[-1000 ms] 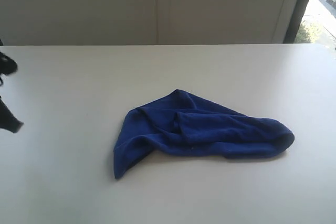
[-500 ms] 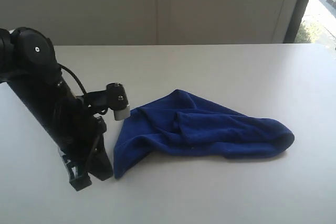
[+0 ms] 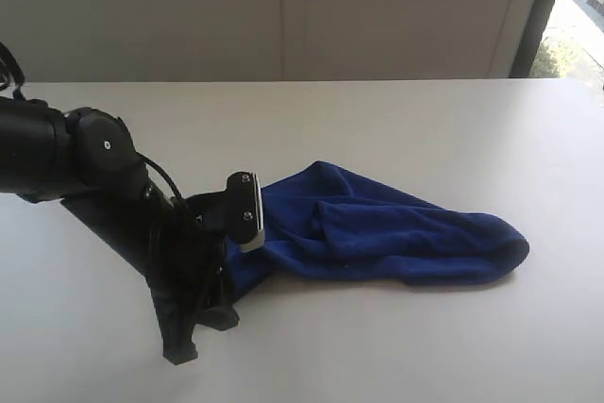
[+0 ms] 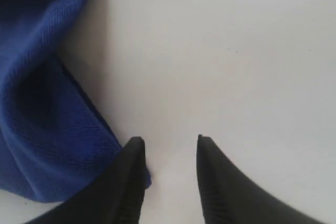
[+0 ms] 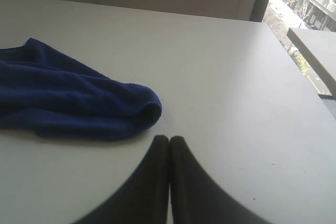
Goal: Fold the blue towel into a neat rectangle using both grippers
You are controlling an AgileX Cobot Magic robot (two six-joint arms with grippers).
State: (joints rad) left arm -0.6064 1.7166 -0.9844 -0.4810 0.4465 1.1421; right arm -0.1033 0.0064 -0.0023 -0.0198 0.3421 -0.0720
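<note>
My left arm [image 3: 113, 195] has just swung down to the crumpled blue towel [image 3: 377, 228] on the table [image 3: 425, 120]. Its jaws are parted beside a corner, ready to grab. My right jaws stay clenched, empty.

Daylight comes in from the window [image 3: 578, 16] far right, blown out near white; table [image 3: 377, 120] evenly bright, washed, low contrast; soft faint shadows under the blue towel [image 3: 396, 233] and left arm [image 3: 94, 167]; arm reads flat black, little detail; left gripper [image 4: 169, 138] close to lens, edges soft; towel weave sharp in left wrist view; exterior view slightly noisy.
</note>
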